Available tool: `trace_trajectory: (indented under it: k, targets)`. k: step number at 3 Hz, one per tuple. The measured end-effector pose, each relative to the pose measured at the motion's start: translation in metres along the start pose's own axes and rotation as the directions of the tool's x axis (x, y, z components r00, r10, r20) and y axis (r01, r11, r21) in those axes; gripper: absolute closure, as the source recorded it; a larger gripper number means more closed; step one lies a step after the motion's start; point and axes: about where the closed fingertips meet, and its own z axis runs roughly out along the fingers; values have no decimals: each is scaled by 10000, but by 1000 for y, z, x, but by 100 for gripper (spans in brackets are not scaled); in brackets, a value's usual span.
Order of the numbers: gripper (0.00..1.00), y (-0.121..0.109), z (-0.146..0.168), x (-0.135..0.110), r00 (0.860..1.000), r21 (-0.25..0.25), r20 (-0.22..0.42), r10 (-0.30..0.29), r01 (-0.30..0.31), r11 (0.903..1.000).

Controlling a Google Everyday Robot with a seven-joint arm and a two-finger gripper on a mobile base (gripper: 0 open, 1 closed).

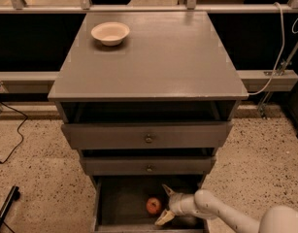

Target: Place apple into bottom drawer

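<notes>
The apple (154,206), small and red-orange, lies on the dark floor of the bottom drawer (120,204), which is pulled out under the two knobbed drawers. My gripper (164,205) is inside that drawer, just right of the apple. Its fingers are spread open, one fingertip (166,190) above and one below, and they are not holding the apple. The white arm reaches in from the lower right.
A white bowl (110,33) stands at the back left of the grey cabinet top (153,57). The top drawer (148,136) and middle drawer (148,165) stick out a little. Cables lie on the speckled floor at left. A railing runs behind the cabinet.
</notes>
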Motion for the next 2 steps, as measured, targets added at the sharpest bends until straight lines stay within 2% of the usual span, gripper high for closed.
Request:
trace_trajectory:
  k: [1,2]
  targets:
    - [0,0,-25,-6,9964,365,837,147,-178,9992]
    - [0,0,-29,-5,9959,410,885,164,-201,9990]
